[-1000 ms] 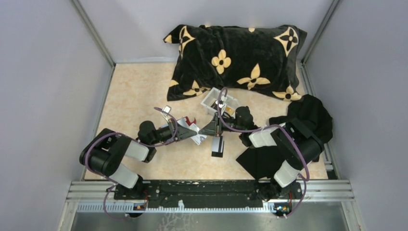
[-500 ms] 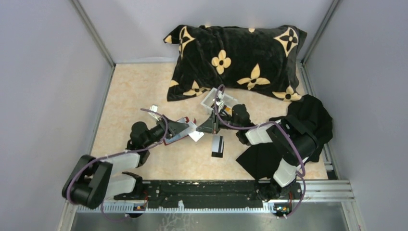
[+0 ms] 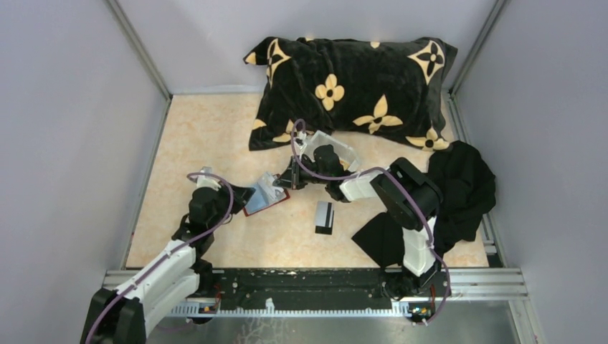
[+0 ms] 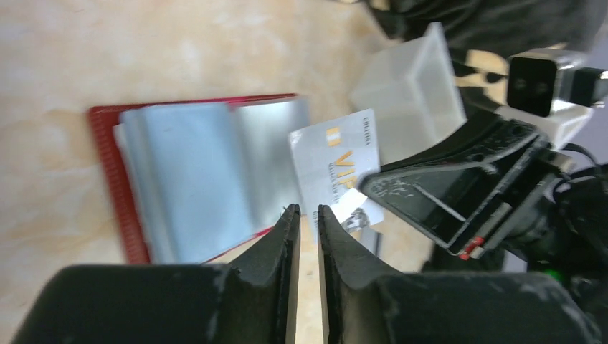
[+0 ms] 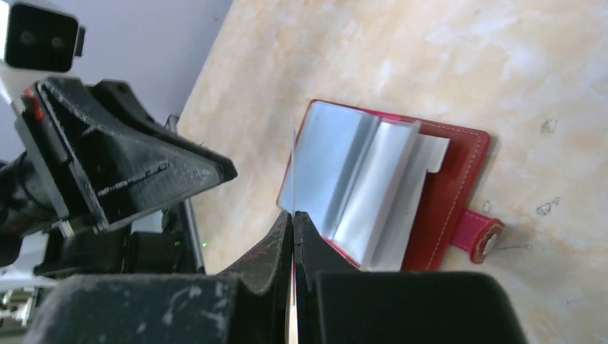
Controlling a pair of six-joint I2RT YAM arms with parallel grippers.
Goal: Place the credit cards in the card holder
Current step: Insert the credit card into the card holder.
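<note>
Bare table (image 3: 193, 136) is lying open from 7 to 11 o'clock of the card holder (image 3: 264, 197), out to the left wall. At 12 o'clock a pillow (image 3: 351, 79) is closing off the far edge, and at 3 to 4 o'clock a black cloth (image 3: 459, 179) is covering the right side.

The white tray (image 3: 343, 149) is sitting partly hidden behind the right arm. The right wrist view is showing the pale card (image 4: 337, 158) only as a thin edge-on line. Its print is blurring past "VIP".

The holder is lying open near the table's middle, red cover down, greyish clear pockets fanning upward. The right gripper (image 3: 282, 179) is pinching the pale card at its 2 o'clock corner. The left gripper (image 3: 246, 195) is hovering at its 9 o'clock edge, jaws drawn to a slit with nothing between. A grey card with a black stripe (image 3: 324, 217) is lying at 4 o'clock.
</note>
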